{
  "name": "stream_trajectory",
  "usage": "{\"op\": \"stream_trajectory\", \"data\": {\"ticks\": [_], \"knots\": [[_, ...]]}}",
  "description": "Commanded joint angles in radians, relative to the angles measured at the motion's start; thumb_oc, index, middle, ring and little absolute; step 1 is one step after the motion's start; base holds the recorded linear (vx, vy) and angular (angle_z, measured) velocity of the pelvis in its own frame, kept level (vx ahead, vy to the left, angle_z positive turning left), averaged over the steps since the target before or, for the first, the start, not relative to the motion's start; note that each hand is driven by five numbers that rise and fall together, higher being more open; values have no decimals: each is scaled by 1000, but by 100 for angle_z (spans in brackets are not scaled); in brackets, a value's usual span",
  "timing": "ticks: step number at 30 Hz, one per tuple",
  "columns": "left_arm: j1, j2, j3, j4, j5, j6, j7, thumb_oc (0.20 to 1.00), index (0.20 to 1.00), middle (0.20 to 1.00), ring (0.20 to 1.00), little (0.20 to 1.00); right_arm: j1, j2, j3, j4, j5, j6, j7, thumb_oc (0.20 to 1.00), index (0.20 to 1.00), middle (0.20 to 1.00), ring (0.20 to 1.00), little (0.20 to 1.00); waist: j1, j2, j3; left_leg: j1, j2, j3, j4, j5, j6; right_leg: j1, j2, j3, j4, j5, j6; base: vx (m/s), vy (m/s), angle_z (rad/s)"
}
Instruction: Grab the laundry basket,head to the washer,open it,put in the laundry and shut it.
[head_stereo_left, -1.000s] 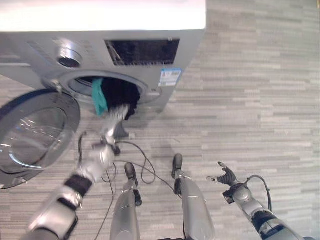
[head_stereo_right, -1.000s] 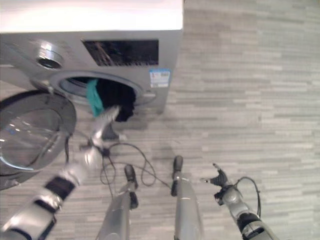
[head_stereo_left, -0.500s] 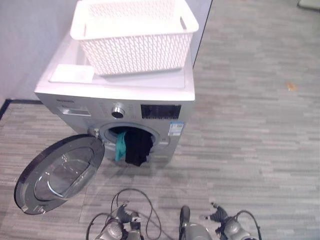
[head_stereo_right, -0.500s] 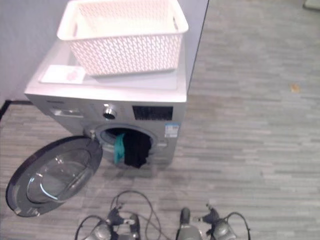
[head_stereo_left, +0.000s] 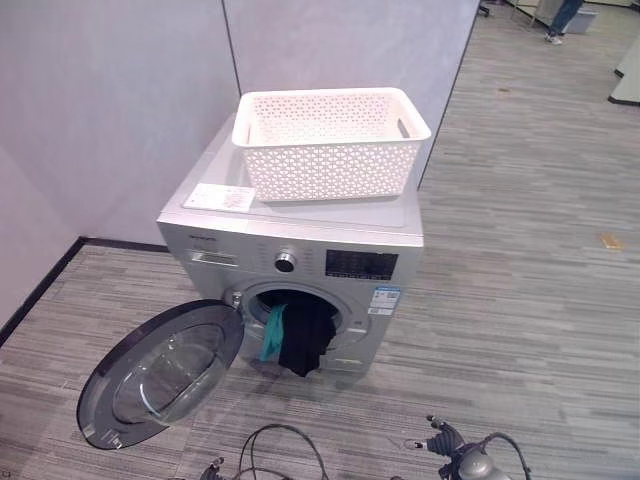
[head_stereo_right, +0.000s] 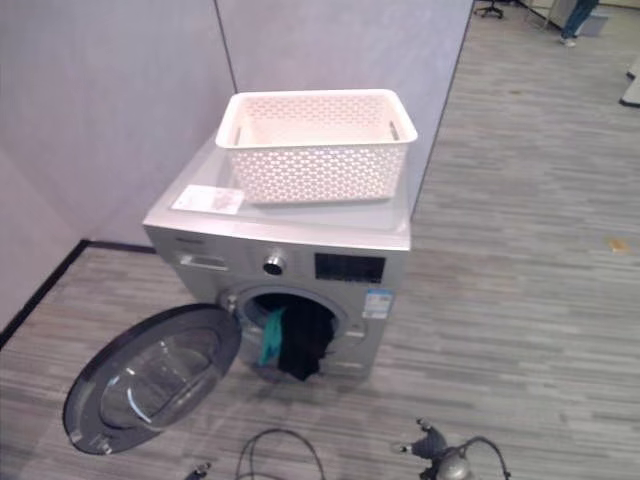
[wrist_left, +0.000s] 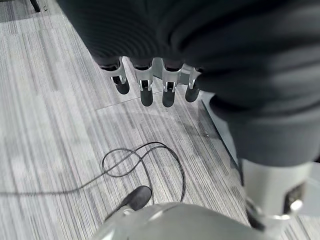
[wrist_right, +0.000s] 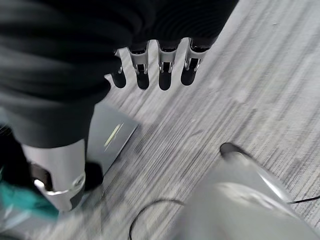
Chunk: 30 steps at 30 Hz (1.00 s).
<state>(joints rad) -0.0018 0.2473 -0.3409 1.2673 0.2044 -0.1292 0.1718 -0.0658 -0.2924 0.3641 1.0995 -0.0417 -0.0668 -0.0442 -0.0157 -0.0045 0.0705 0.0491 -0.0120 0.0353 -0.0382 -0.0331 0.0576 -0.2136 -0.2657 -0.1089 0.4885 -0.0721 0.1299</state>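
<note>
The washer (head_stereo_left: 300, 262) stands against the far wall with its round door (head_stereo_left: 160, 372) swung wide open to the left, glass face up toward us. Hanging out of the drum mouth: a teal cloth (head_stereo_left: 272, 333) beside a black garment (head_stereo_left: 306, 343), both draped over the lip and dangling down the front. That's the laundry, half in, half out. The white basket (head_stereo_left: 330, 142) sits on top of the washer, and what can be seen of its inside looks empty.

Both hands are down low and near. The left hand (wrist_left: 150, 82) shows straight, relaxed fingers over bare floor, nothing in them. The right hand (wrist_right: 155, 67) is the same: fingers extended, holding nothing, also showing at the near right in the head views (head_stereo_left: 447, 440).

Handling, as I judge it: those clothes are soft, light and floppy, so they'll sag and slip rather than push cleanly. Best to gather the hanging ends from below and stuff them past the lip. The door looks stiff and rigid; push on its outer rim to swing it shut.

There's a small blue-and-white sticker (head_stereo_left: 384, 299) on the washer front and a paper (head_stereo_left: 219, 197) on top; no print is legible.
</note>
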Motion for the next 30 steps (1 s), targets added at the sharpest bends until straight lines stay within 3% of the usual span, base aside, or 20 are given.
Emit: {"op": "stream_trajectory", "data": {"ticks": [1,2,5,10,16,18,21,26,30], "knots": [[-17,22,3,-4,26,-11,-1,1000,1000,1000,1000,1000,-88,-20,-8,-13,38,-26,-15,1000,1000,1000,1000,1000,6,-14,32,5,-62,-68,80,-108,29,20,46,48,-140,105,14,158,-37,54],[-24,15,1,-1,18,-15,-5,1000,1000,1000,1000,1000,-105,-16,-9,3,53,-25,-13,1000,1000,1000,1000,1000,-4,-21,35,15,-78,-91,75,-115,21,-5,53,82,-267,121,33,163,-52,52],[-39,0,-6,2,6,-19,-5,1000,1000,1000,1000,1000,-133,1,-13,57,62,-19,-15,1000,1000,1000,1000,1000,-15,-23,49,35,-93,-141,75,-142,11,-38,57,123,-417,189,67,190,-56,57],[-46,-33,-53,0,7,-24,-12,1000,1000,1000,1000,1000,-125,28,-17,127,71,-9,-13,1000,1000,1000,1000,1000,-27,-33,60,68,-124,-259,66,-159,-5,-40,88,235,-451,214,76,142,-19,98],[-62,-61,-96,-18,-31,-29,-10,1000,1000,1000,1000,1000,-159,53,-45,190,140,-4,-28,1000,1000,1000,1000,1000,-28,-10,86,6,-85,-317,80,-138,-31,-80,96,201,-413,218,56,-16,-107,56],[-78,-67,-129,-54,-60,-37,-1,1000,1000,1000,1000,1000,-202,71,-47,209,203,-11,-44,1000,1000,1000,1000,1000,-21,12,128,-75,-65,-337,110,-124,-47,-118,92,156,-404,207,44,-185,-111,43],[-93,-65,-171,-106,-83,-48,3,1000,1000,1000,1000,1000,-249,88,-36,223,249,-14,-62,1000,1000,1000,1000,1000,-10,37,169,-158,-61,-357,128,-99,-58,-172,93,138,-385,199,32,-197,-59,54],[-118,-54,-243,-195,-103,-59,17,1000,1000,1000,1000,1000,-319,100,-12,232,310,-26,-96,1000,1000,1000,1000,1000,5,71,235,-270,-61,-337,160,-75,-76,-233,77,109,-364,184,25,-129,-15,23],[-161,-46,-294,-310,-131,-74,31,1000,1000,1000,1000,1000,-374,72,-29,247,380,-41,-137,1000,1000,1000,1000,1000,-23,114,288,-359,16,-96,191,-46,-97,-251,5,46,-376,189,29,-149,41,36]]}}
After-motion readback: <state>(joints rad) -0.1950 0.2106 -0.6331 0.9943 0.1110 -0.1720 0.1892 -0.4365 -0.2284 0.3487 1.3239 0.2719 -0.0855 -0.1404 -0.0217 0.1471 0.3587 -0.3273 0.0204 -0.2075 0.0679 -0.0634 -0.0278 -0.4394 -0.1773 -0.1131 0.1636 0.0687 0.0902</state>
